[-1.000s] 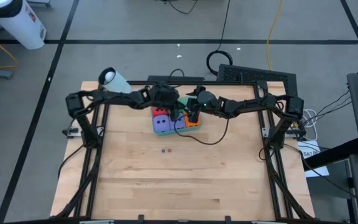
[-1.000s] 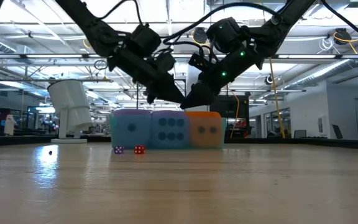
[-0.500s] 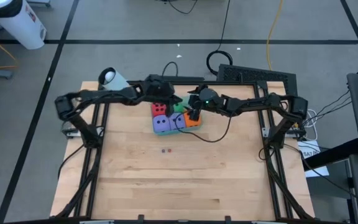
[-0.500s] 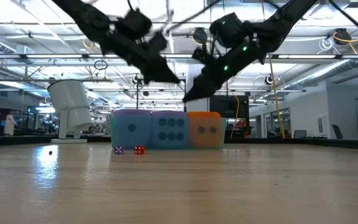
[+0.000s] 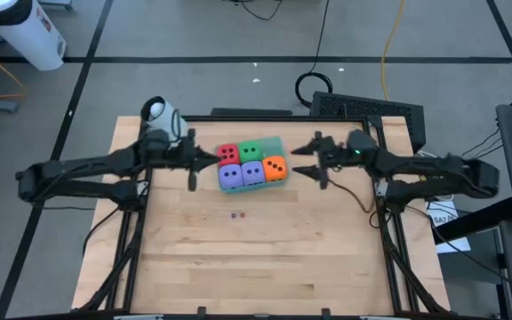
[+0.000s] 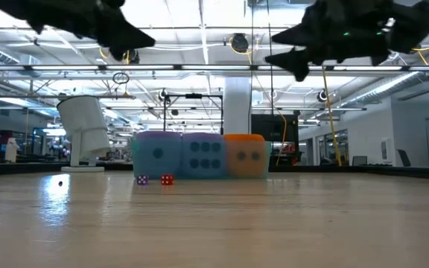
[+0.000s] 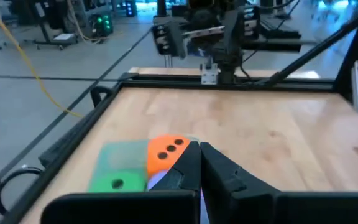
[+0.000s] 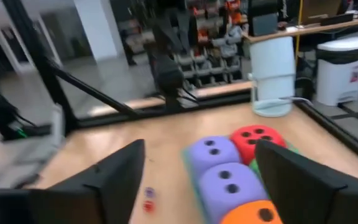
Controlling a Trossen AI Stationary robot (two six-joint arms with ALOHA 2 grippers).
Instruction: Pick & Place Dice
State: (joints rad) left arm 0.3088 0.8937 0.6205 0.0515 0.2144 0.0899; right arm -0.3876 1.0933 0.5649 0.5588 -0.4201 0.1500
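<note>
Both grippers withdrew (left clenched, right spread) from five dice.

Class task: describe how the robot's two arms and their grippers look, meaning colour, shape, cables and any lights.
Both arms are dark, slim and jointed. The left gripper ends in two black tapered fingers. The right gripper has two broader black fingers, a small green light behind them and a dark cable trailing from it.
</note>
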